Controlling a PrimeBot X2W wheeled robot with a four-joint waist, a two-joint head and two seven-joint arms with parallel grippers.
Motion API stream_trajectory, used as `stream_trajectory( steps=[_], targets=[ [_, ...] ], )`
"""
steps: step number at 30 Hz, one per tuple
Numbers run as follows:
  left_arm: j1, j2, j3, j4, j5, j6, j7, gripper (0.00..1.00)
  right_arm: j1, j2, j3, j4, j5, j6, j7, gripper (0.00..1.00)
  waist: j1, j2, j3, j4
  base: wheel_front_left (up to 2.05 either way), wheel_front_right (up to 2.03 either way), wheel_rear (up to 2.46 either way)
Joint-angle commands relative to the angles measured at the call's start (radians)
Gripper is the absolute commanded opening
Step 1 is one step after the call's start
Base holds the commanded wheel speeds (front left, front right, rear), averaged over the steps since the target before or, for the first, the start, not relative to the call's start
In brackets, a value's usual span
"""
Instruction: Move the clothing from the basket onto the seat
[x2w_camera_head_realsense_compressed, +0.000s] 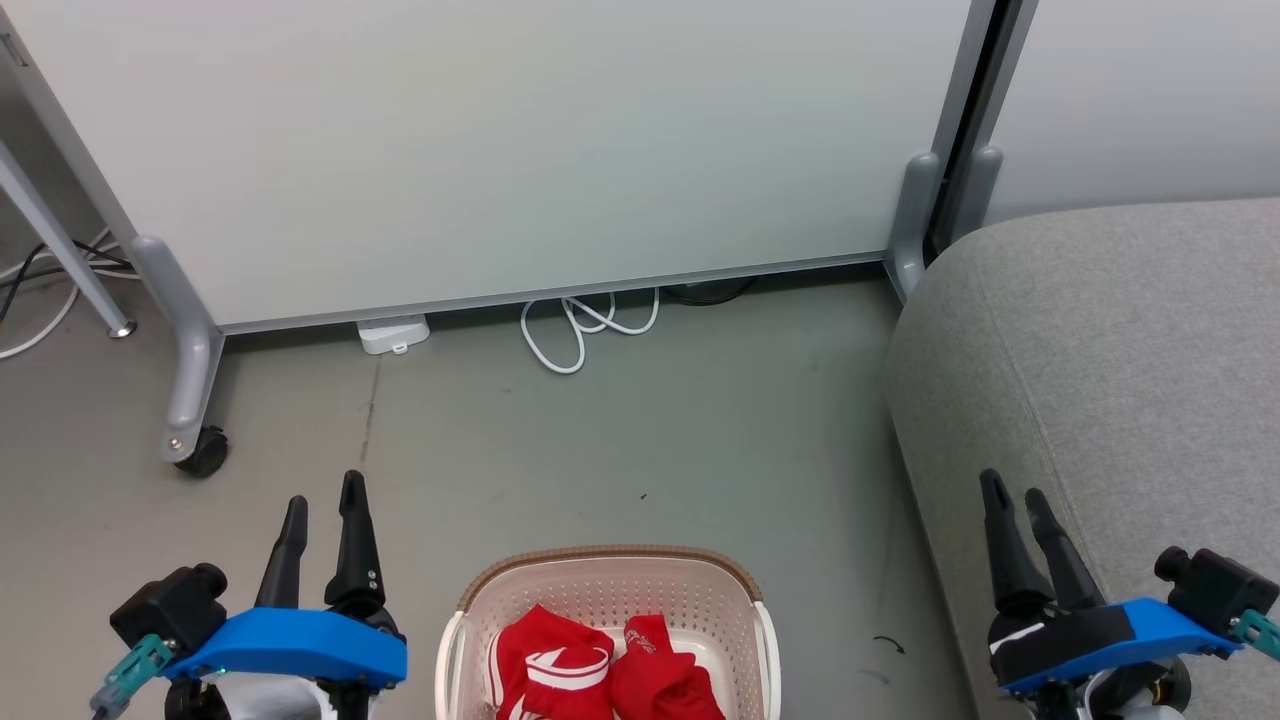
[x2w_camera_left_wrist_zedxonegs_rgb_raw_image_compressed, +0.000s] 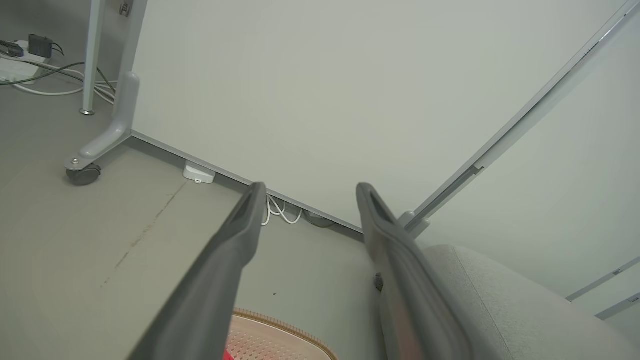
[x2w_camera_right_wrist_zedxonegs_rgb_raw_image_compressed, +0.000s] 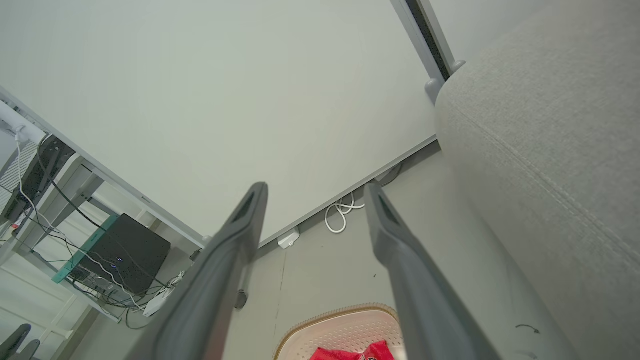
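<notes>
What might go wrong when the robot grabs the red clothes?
The red fabric clothing lies bunched in the cream perforated plastic basket, so the left arm's long dark fingers might lift only one piece. They could snag the basket's holes and drag it. Clothes dropped near the rounded edge of the light-grey upholstered seat might slide off.

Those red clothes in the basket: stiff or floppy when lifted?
Probably floppy: the red clothes lie crumpled in soft folds. Likely light, since they look like thin fabric. One might drag its neighbour, as the two touch in the basket.
</notes>
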Motion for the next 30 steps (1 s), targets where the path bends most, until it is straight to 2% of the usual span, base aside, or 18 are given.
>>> stream_trajectory(
  steps=[1, 30],
  targets=[
    [-0.020, 0.011, -0.010, -0.011, 0.045, 0.006, -0.014, 1.00, -0.026, -0.007, 0.003, -0.003, -0.046, 0.001, -0.012, 1.00, 0.0000, 0.0000, 0.000, 0.000, 0.00, 0.00, 0.00],
    [-0.030, 0.027, -0.075, 0.036, 0.330, 0.031, -0.088, 1.00, -0.036, -0.009, 0.021, 0.015, -0.349, 0.002, -0.076, 1.00, 0.0000, 0.0000, 0.002, 0.003, 0.00, 0.00, 0.00]
  ],
)
